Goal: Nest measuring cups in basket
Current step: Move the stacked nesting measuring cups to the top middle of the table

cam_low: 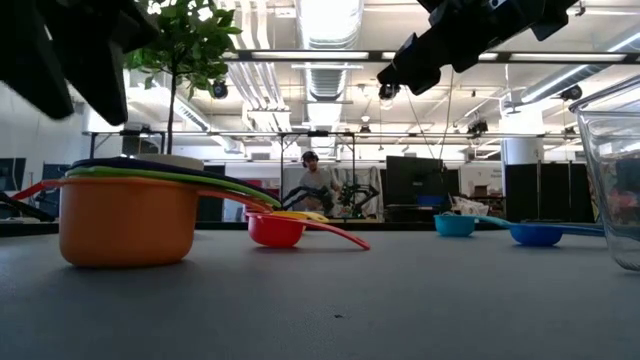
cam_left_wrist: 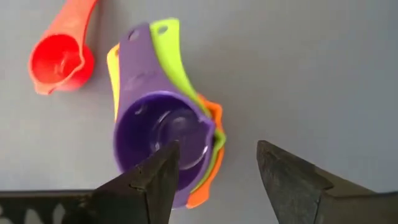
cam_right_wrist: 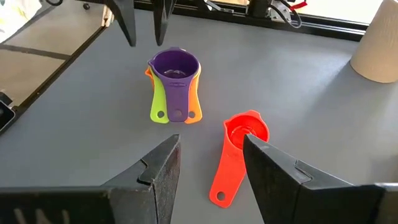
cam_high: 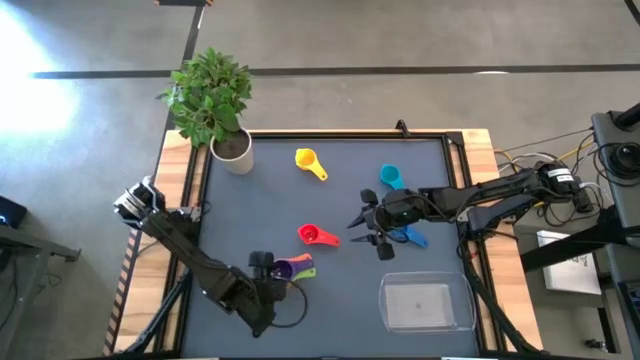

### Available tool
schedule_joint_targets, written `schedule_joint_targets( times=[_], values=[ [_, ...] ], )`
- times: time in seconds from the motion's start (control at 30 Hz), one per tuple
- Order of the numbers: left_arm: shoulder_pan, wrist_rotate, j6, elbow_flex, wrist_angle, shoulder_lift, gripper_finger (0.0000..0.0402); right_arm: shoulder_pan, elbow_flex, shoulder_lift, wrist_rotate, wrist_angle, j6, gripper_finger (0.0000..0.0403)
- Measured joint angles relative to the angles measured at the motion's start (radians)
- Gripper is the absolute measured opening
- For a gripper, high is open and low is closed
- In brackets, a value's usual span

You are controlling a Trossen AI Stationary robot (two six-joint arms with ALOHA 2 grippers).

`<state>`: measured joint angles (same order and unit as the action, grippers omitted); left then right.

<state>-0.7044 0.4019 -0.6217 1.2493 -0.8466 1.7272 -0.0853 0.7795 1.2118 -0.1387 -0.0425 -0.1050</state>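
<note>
A nested stack of three cups, purple inside green inside orange, stands on its base on the dark mat. My left gripper hovers open above the stack and stays clear of it in the low view. The red cup lies between the stack and my right gripper, which hangs open well above the table. The blue cup sits under the right arm. The teal and yellow cups lie farther back. The clear basket sits near the front right.
A white plant pot with a leafy plant stands at the table's far left corner. In the low view the basket's clear wall rises at the right edge. A raised frame borders the mat. A person sits far off in the room.
</note>
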Motion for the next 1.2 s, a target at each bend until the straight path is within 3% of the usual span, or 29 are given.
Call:
schedule_joint_targets(
  times=[0.13,0.53,0.67,0.87,1.2],
  values=[
    [0.000,-0.024,0.027,0.036,-0.070,0.057,0.0199,0.000,0.000,0.000,0.000,0.000,0.001,0.0164],
    [0.016,-0.045,0.036,-0.015,-0.054,0.108,0.0189,0.000,0.000,0.000,0.000,-0.027,0.000,0.0164],
    [0.028,-0.044,0.054,-0.020,-0.050,0.113,0.0144,0.000,0.000,0.000,0.000,-0.040,0.000,0.0164],
    [0.037,-0.048,0.089,-0.021,-0.030,0.122,0.0023,0.000,0.000,0.000,0.000,-0.045,0.000,0.0164],
    [0.045,-0.027,0.162,-0.022,0.039,0.123,0.0008,0.000,0.000,0.001,-0.001,-0.046,0.011,0.0164]
  ],
)
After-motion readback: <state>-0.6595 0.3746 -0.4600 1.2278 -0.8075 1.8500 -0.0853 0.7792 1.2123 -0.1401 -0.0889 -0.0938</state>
